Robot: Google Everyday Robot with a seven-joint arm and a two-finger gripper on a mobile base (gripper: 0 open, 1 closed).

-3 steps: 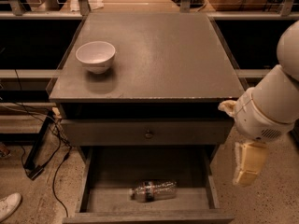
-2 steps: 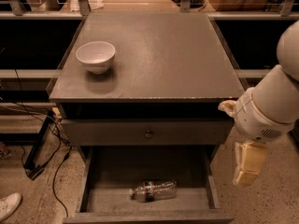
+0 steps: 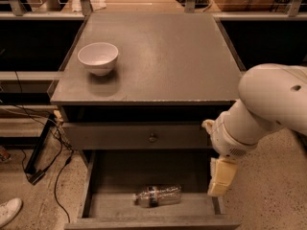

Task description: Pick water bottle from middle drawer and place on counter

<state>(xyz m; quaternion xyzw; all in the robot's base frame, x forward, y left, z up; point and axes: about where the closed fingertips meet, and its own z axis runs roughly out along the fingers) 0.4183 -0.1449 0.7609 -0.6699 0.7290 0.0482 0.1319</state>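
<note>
Leftward-shifted jaws, state unclear, hover right of water bottle (image 3: 157,195) in middle drawer (image 3: 120,203).

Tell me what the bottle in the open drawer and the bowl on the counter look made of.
Water bottle: thin clear plastic, crinkled and see-through. Bowl: smooth white, likely glazed ceramic, possibly plastic. The hand hangs right of the middle drawer, away from both.

Arm: bulky white rounded plastic arm (image 3: 276,92), entering from the right edge, sloping down and leftward.
Wrist: white cylindrical wrist (image 3: 231,137), angled downward.
Tool: cream-coloured blocky tool (image 3: 221,177), hanging below the wrist, pointing down, low in the right half of view.
</note>
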